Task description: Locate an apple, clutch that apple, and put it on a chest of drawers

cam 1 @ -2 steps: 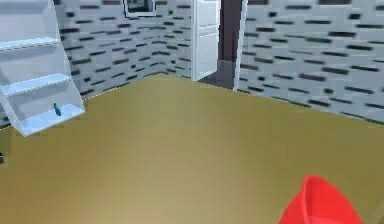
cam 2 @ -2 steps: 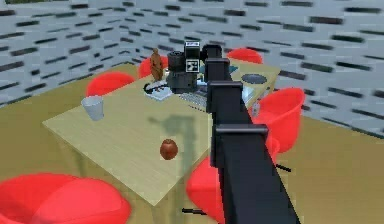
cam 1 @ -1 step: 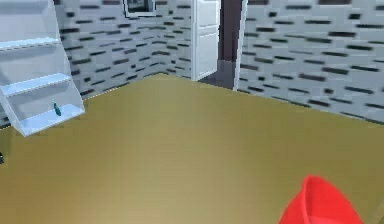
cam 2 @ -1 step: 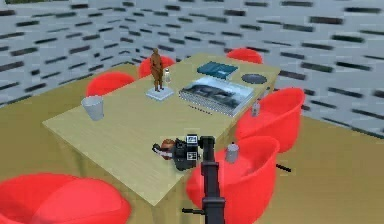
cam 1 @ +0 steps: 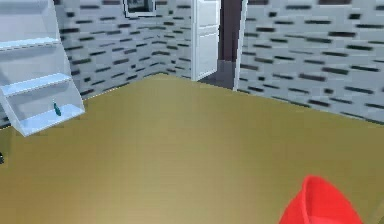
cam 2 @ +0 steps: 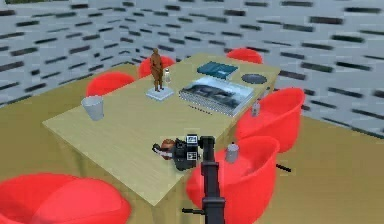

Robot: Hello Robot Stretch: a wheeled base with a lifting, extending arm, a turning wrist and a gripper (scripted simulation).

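In the arm side view the dark arm (cam 2: 211, 190) rises from the bottom edge and ends over the near edge of a long wooden table (cam 2: 130, 125). The gripper (cam 2: 161, 151) sits left of the two white marker squares, low over the tabletop. A small reddish blob (cam 2: 157, 150) lies at its far end, too small to name. I cannot tell whether the gripper holds anything.
On the table stand a brown statue (cam 2: 157, 72), a grey mug (cam 2: 93, 106), flat books (cam 2: 216, 92) and a dark dish (cam 2: 254, 78). Red chairs (cam 2: 283, 115) ring it. The forward view shows open tan floor, a white shelf (cam 1: 35, 90) at left, a white door (cam 1: 207, 38) and a red chair (cam 1: 320, 205).
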